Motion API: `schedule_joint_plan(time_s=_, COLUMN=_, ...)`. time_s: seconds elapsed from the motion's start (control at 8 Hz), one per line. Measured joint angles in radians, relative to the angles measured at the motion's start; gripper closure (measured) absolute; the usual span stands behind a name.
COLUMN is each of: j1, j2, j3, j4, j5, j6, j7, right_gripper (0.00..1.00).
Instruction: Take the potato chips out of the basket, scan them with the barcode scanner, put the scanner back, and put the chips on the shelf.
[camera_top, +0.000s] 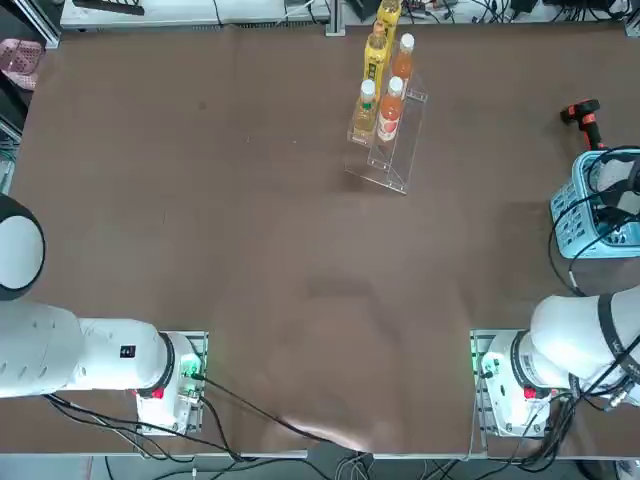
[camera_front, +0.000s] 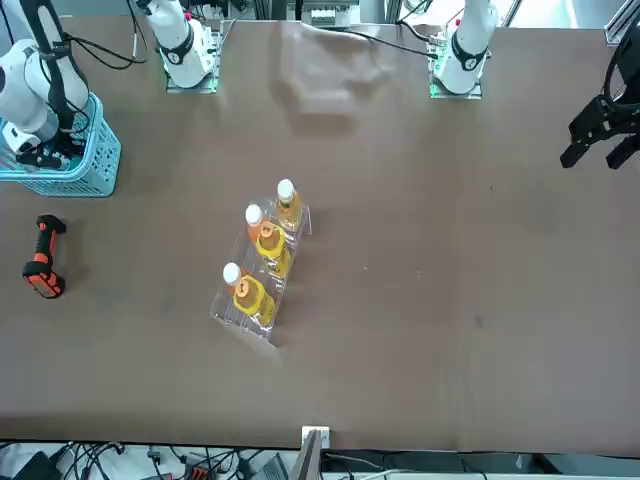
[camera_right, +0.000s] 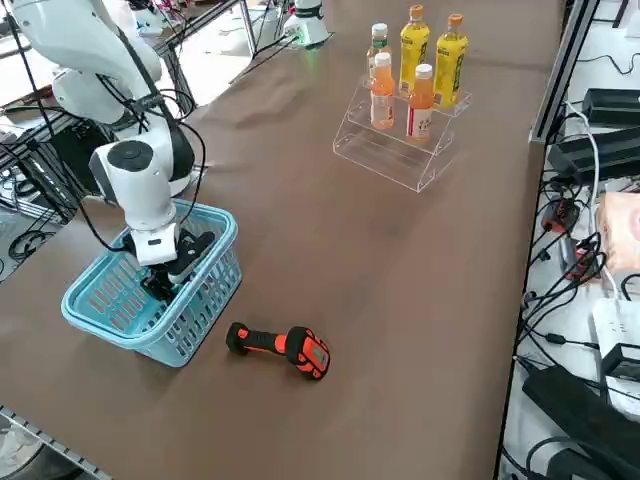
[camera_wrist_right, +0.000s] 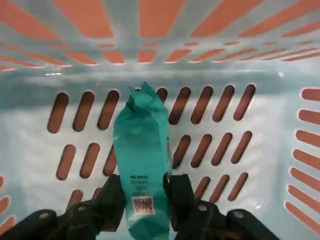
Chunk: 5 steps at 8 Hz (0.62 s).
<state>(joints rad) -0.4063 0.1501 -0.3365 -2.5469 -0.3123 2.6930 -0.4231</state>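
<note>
Right gripper (camera_wrist_right: 144, 202) is down inside the basket (camera_right: 95, 320), fingers clamped on the potato chips (camera_wrist_right: 141, 150) from both flat sides, near the packet's lower end. Grip sits low so the barcode patch stays in sight between the fingers; my read, that helps the scan step. Packet reads as lifted clear of the basket floor, though contact at its far tip can't be ruled out.

Materials: packet is thin teal film, crimped and crinkled at the top seal, soft body, so it will likely deform under squeeze and could slip if pulled fast. Basket is light blue moulded plastic, rigid, slotted floor and lattice walls; slots could snag a packet corner on the way out.

Just beside the basket, on the bare table (camera_top: 250, 250): barcode scanner (camera_right: 282, 345), lying on its side, black with orange-red grip and head, chunky pistol shape. Untouched, close enough for a short reach.

Well apart from the basket, across the table: shelf (camera_right: 400, 135), clear acrylic, stepped tiers, shiny edges. It carries drink bottles (camera_right: 415, 95), orange and yellow, white and orange caps, all upright. Lower front tier looks free for the chips.
</note>
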Motion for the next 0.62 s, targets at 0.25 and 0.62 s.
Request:
schedule_joint_plan(time_s=0.25, j1=0.006, j2=-0.069, j3=0.002, j4=0.003, j5=0.000, j6=-0.089, j7=-0.006, right_gripper=0.54)
schedule_joint_plan(time_s=0.62, j1=0.008, j2=-0.164, j3=0.003, j4=0.004, j5=0.000, j6=-0.206, j7=-0.028, right_gripper=0.52)
